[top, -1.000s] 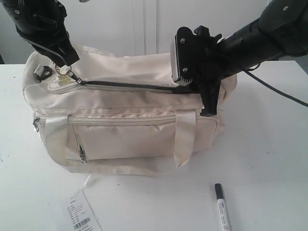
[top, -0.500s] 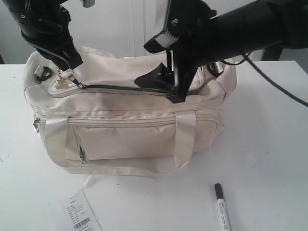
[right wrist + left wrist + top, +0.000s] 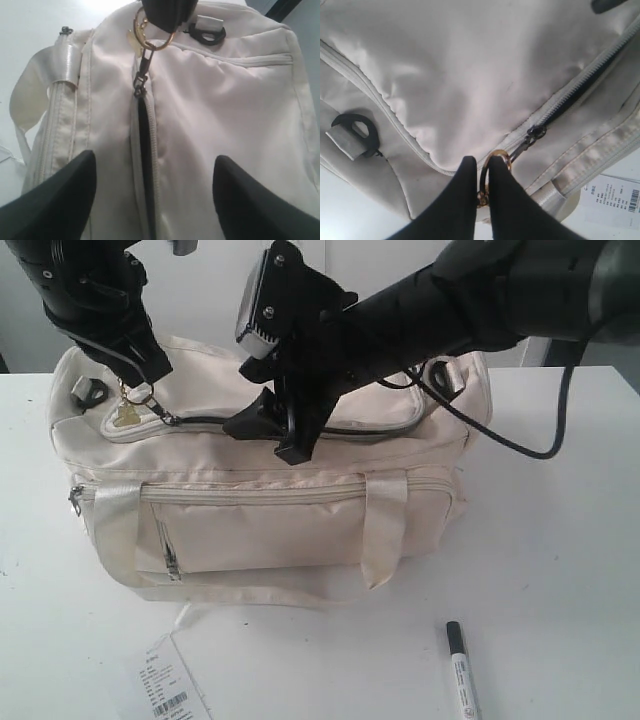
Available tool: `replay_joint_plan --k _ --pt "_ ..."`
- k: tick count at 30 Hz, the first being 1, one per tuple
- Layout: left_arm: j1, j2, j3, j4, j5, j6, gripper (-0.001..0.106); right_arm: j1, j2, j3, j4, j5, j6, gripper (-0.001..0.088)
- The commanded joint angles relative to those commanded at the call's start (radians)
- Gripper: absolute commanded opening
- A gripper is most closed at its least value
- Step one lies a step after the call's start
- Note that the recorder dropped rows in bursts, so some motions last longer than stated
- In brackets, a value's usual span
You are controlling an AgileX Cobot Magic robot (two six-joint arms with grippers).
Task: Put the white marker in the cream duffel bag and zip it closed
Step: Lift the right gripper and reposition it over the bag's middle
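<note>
The cream duffel bag [image 3: 260, 530] stands on the white table, and its top zipper [image 3: 350, 427] shows a narrow dark slit. My left gripper [image 3: 150, 370] is shut on the zipper pull's gold ring [image 3: 505, 157] at the bag's left end; the ring sits between the black fingers [image 3: 460, 200]. My right gripper [image 3: 265, 437] hovers open over the middle of the bag top, its tips either side of the zipper slit [image 3: 145, 150], and holds nothing. The white marker [image 3: 460, 670], black cap pointing away, lies on the table in front of the bag at the right, apart from both grippers.
A paper barcode tag [image 3: 165, 685] lies on the table front left, tied to the bag by a thin string. A black end clip [image 3: 88, 392] sits at the bag's left end. The right arm's cable [image 3: 530, 430] loops past the bag's right end.
My right gripper has opened wide, lifted off the right end of the zipper and travelled left to the middle of the bag top. The left gripper and the marker have not moved.
</note>
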Motion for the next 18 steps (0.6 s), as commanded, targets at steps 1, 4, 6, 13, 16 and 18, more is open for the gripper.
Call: replay_joint_plan --k 1,4,6,13,16,18 --pt "0.000 0.000 0.000 0.000 0.000 0.000 0.000 0.000 0.008 -0.002 -0.002 -0.007 0.000 0.0622" --pt "0.000 0.000 0.000 0.000 0.000 0.000 0.000 0.000 0.022 -0.002 -0.011 -0.023 -0.019 0.0622" --pt "0.000 0.000 0.000 0.000 0.000 0.000 0.000 0.000 0.032 -0.002 -0.027 -0.023 -0.019 0.0622" --pt "0.000 0.000 0.000 0.000 0.000 0.000 0.000 0.000 0.080 -0.016 -0.029 -0.054 -0.021 0.0620" --pt "0.000 0.000 0.000 0.000 0.000 0.000 0.000 0.000 0.093 -0.025 -0.029 -0.054 -0.021 0.0531" --pt "0.000 0.000 0.000 0.000 0.000 0.000 0.000 0.000 0.094 -0.027 -0.029 -0.056 -0.021 0.0361"
